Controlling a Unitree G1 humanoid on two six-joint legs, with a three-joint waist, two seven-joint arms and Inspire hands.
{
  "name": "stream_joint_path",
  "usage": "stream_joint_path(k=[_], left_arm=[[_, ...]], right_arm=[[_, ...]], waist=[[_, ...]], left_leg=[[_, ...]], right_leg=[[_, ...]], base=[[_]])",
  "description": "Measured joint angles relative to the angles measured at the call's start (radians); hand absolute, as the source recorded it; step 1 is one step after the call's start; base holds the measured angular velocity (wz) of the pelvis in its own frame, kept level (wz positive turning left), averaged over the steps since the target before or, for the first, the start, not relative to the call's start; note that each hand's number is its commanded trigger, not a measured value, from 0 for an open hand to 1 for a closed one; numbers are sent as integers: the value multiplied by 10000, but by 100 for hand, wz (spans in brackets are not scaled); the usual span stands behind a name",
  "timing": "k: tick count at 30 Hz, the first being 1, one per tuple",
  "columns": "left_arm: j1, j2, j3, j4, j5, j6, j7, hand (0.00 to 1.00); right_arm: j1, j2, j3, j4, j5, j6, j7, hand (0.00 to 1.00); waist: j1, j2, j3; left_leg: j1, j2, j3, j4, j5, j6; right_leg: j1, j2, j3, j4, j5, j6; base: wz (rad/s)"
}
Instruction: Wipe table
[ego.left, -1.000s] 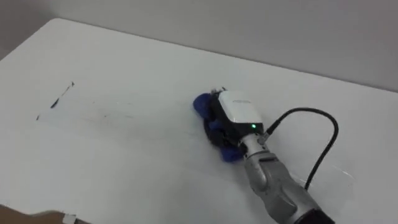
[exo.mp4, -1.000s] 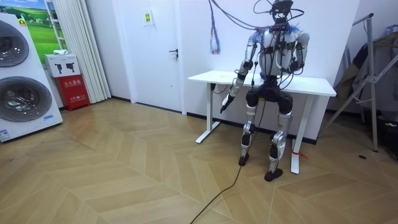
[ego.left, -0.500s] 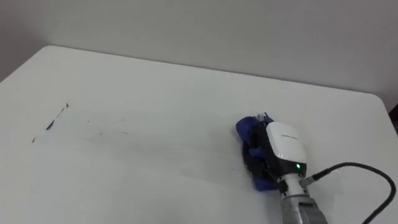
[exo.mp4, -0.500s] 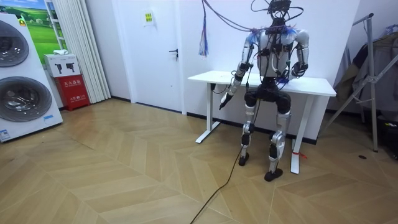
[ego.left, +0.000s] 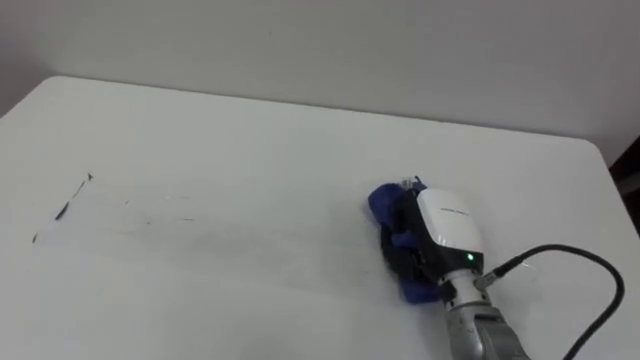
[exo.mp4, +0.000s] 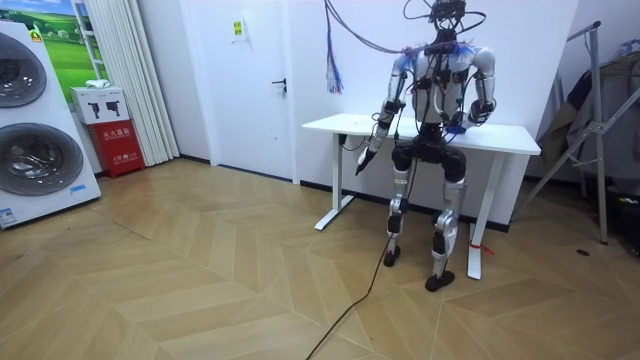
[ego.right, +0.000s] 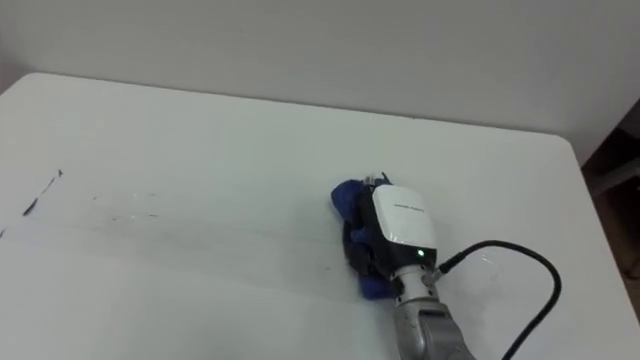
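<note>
- Nearest: right hand (ego.left: 448, 232) lies on the blue cloth (ego.left: 384, 204), forearm cut off at lower edge; grasp hidden, cannot tell.
- Cloth bunched under and left of hand, on white table (ego.left: 250, 130).
- Far left of hand: faint dark marks (ego.left: 63, 210).
- Left hand (exo.mp4: 361, 164) hangs beside table, too small to read.

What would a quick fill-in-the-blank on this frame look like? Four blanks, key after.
1. The right hand rests on a ___ cloth.
2. The dark marks lie near the table's ___ end.
3. The cloth sits well to the ___ of the marks.
4. In the room view, the left hand hangs ___ the tabletop.

Missing words: blue; left; right; below
</note>
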Motion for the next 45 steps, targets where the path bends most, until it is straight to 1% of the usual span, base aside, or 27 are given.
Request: stream_joint_path(k=[4, 7, 10, 11, 13, 14, 16, 17, 19, 21, 23, 25, 27, 28, 30, 31, 33, 35, 36, 37, 38, 39, 41, 42, 43, 44, 45], left_arm=[[10, 93, 180, 46, -5, -110, 101, 0], [-259, 33, 10, 457, -297, -221, 238, 0], [-554, 150, -149, 939, -500, -427, 433, 0], [-708, 206, -146, 1188, -516, -502, 464, 0], [-989, 422, -272, 1626, -452, -652, 450, 0], [-1262, 495, -258, 1686, -315, -683, 464, 0], [-1310, 598, -306, 1687, -244, -882, 492, 0], [-1328, 737, -533, 1668, -242, -903, 509, 0], [-1332, 885, -758, 1577, -222, -902, 472, 0], [-1163, 1063, -864, 1452, -215, -877, 403, 0], [-1187, 848, -865, 1455, -193, -820, 280, 0], [-1164, 575, -913, 1450, -149, -830, 32, 0], [-1031, 609, -786, 1353, -236, -835, -88, 0], [-943, 702, -740, 1363, -235, -834, -97, 0], [-380, 999, -494, 1547, -230, -791, -193, 0], [-255, 1038, -475, 1591, -227, -732, -236, 0], [84, 1017, -515, 1595, -204, -503, -334, 0], [71, 742, -519, 1545, -6, -318, -371, 0], [110, 584, -533, 1538, 96, -239, -426, 0], [87, 238, -540, 1534, 375, -123, -583, 0], [73, 23, -540, 1517, 651, -106, -704, 0], [43, 7, -518, 1482, 669, -103, -713, 0], [18, 118, -361, 1184, 563, -34, -691, 0], [34, 179, -283, 944, 558, 37, -659, 0], [7, 185, -230, 879, 562, 59, -632, 0], [-71, 178, -223, 788, 556, 56, -566, 0], [-200, 154, -238, 788, 434, 46, -480, 0]], right_arm=[[407, -116, -305, 170, 117, -348, -784, 100], [332, -167, -513, 278, 263, -258, -843, 100], [-76, -38, -371, 430, 453, 345, -412, 100], [-384, 18, -283, 499, 474, 712, -144, 100], [-888, 98, -36, 497, 457, 1286, 341, 100], [-1302, 125, 199, 508, 464, 1516, 616, 100], [-2045, 137, 677, 511, 459, 1621, 826, 100], [-2544, 276, 1023, 523, 390, 1604, 848, 100], [-2907, 335, 1275, 601, 427, 1421, 840, 100], [-2744, 331, 1237, 534, 693, 1246, 598, 100], [-2535, 98, 996, 502, 787, 988, 414, 100], [-2309, -116, 603, 461, 742, 803, 356, 100], [-1985, -137, 350, 619, 735, 657, 323, 100], [-1928, -88, 351, 734, 721, 589, 357, 100], [-1717, 70, 385, 1074, 367, 468, 778, 100], [-1642, 57, 378, 1069, 253, 488, 844, 100], [-1409, 10, 150, 1065, 142, 598, 891, 100], [-1382, 17, -103, 1061, -87, 653, 953, 100], [-1373, 12, -167, 1058, -156, 718, 1010, 100], [-1374, -10, -329, 968, -188, 879, 1104, 100], [-1372, -61, -343, 931, -203, 1075, 1142, 100], [-1376, -19, -354, 864, -192, 1230, 1189, 100], [-1414, 22, -344, 713, -191, 1263, 1246, 100], [-1517, 163, -219, 701, -220, 1265, 1303, 100], [-1536, 183, -96, 662, -246, 1258, 1324, 100], [-1548, 175, 116, 511, -349, 1231, 1372, 100], [-1545, 157, 328, 279, -389, 1249, 1463, 100]], waist=[[-111, -63, -8], [-125, 166, -4], [143, 196, 30], [339, 254, 63], [773, 245, 75], [1190, 260, 110], [1854, 206, 177], [2011, 136, 228], [2179, 103, 223], [2051, -12, 193], [1651, 75, 261], [1366, 119, 281], [1219, -2, 220], [1245, -84, 170], [1355, -140, 0], [1304, -127, -34], [1048, -75, -61], [756, 9, -122], [729, 57, -232], [684, 210, -227], [591, 304, -265], [487, 428, -230], [446, 493, -165], [566, 510, -107], [626, 573, -138], [752, 571, -106], [782, 554, -20]], left_leg=[[87, -284, 66, 106, -170, 286], [128, -302, 63, 496, -417, 564], [129, -212, 296, 850, -717, 795], [48, 3, 417, 1065, -825, 802], [-215, 250, 425, 1285, -895, 765], [-423, 422, 413, 1435, -935, 704], [-759, 450, 189, 1544, -956, 663], [-1073, 457, -80, 1730, -987, 609], [-1538, 452, -806, 2024, -1052, 461], [-1720, 570, -1394, 2241, -1128, 169], [-1783, 573, -1833, 2374, -1136, -31], [-1761, 731, -1504, 2256, -991, -204], [-1633, 1747, -66, 2125, -816, -624], [-1513, 2011, 249, 2064, -782, -746], [-882, 3197, 1263, 2014, -855, -1373], [-735, 3404, 1335, 2014, -867, -1508], [-443, 4270, 1731, 1891, -821, -2005], [-282, 4551, 1687, 1596, -808, -2040], [-252, 4498, 1493, 1583, -820, -1986], [-451, 4062, 1335, 2206, -885, -1741], [-547, 3209, 1231, 2695, -927, -1593], [-435, 2341, 1230, 2598, -1269, -999], [-152, 1544, 1107, 1999, -1399, -418], [7, 1439, 925, 1561, -1352, -328], [87, 1416, 912, 1342, -1319, -316], [178, 1395, 929, 1018, -1225, -359], [279, 1408, 969, 762, -1102, -410]], right_leg=[[28, -415, -83, 550, -88, 171], [-462, -1033, -487, 2362, -111, 188], [-1367, -1564, -248, 4250, 298, -210], [-1754, -1627, -68, 4825, 628, -345], [-2233, -1728, 95, 5803, 667, -352], [-2493, -1801, 219, 6106, 433, -302], [-2716, -2030, 397, 5917, 287, -212], [-2765, -2173, 361, 5400, 261, -196], [-2522, -2186, 269, 4168, 313, -109], [-2137, -2178, 336, 2857, 470, 61], [-1866, -2074, 326, 1966, 783, 57], [-1857, -2125, 421, 1344, 945, 158], [-1868, -1876, 713, 1326, 659, 436], [-1875, -1730, 746, 1333, 500, 391], [-1724, -992, 725, 1556, -224, 251], [-1703, -844, 666, 1722, -411, 279], [-1918, -315, 674, 2646, -1317, 182], [-2198, -57, 617, 3040, -1999, 218], [-2329, -34, 626, 3088, -2158, 139], [-2334, -2, 446, 3040, -2180, 21], [-2265, 20, 299, 2858, -2114, -96], [-2235, 52, 169, 2699, -2056, -156], [-2207, 294, 161, 2323, -1830, -168], [-2132, 496, 176, 1964, -1571, -173], [-2127, 589, 211, 1791, -1424, -243], [-2091, 748, 308, 1559, -1156, -289], [-2091, 838, 374, 1429, -1028, -240]], base=[[1], [-1], [-29], [-37], [-24], [-19], [-30], [-12], [51], [87], [82], [58], [-12], [-73], [-100], [-75], [-25], [0], [0], [4], [18], [24], [-3], [-35], [-51], [-41], [-32]])
